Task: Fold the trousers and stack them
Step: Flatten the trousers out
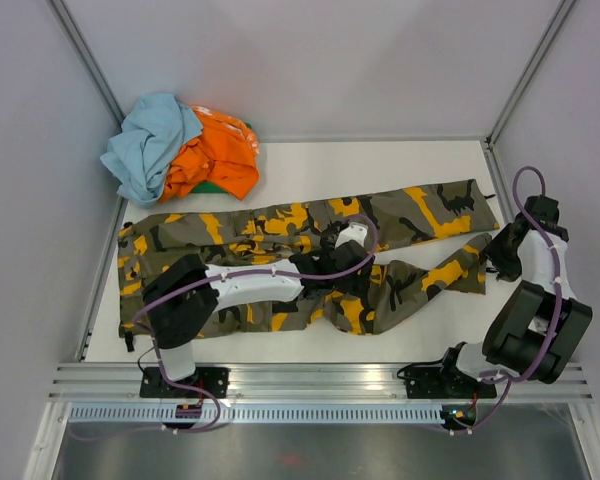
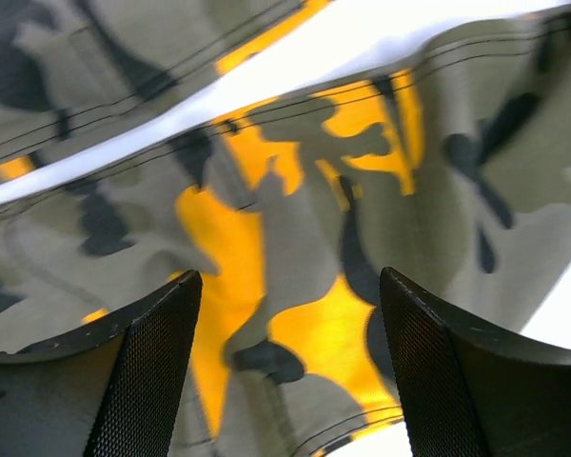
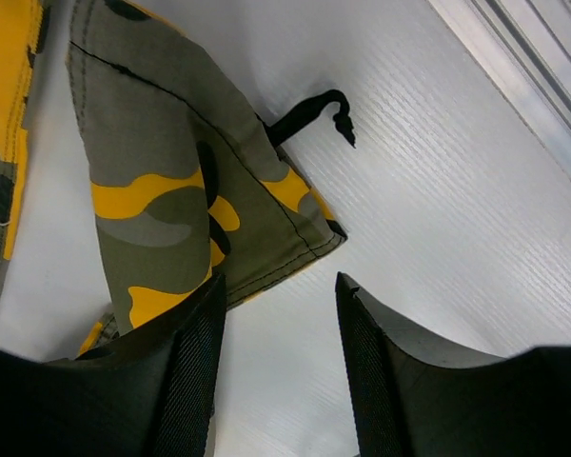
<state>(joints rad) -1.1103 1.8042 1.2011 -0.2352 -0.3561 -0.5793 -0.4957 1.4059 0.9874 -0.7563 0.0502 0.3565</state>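
The left gripper (image 2: 285, 286) gapes wide, empty, just above the creased camouflage trousers (image 2: 295, 181). The right gripper (image 3: 280, 286), jaws parted and holding nothing, hovers over the ribbed white table (image 3: 438, 209), a stitched leg hem (image 3: 305, 233) just beside it.

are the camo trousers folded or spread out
Spread out, not folded: the trousers lie full length across the table, legs side by side, with bare table showing between them near the cuffs.

Reaches the white-and-black left arm (image 1: 250, 285) rightward, black mesh-padded left gripper (image 2: 290, 371) spread wide. Folds the matching right arm (image 1: 535, 320) sharply, black right gripper (image 3: 281, 371) angled down, jaws parted.
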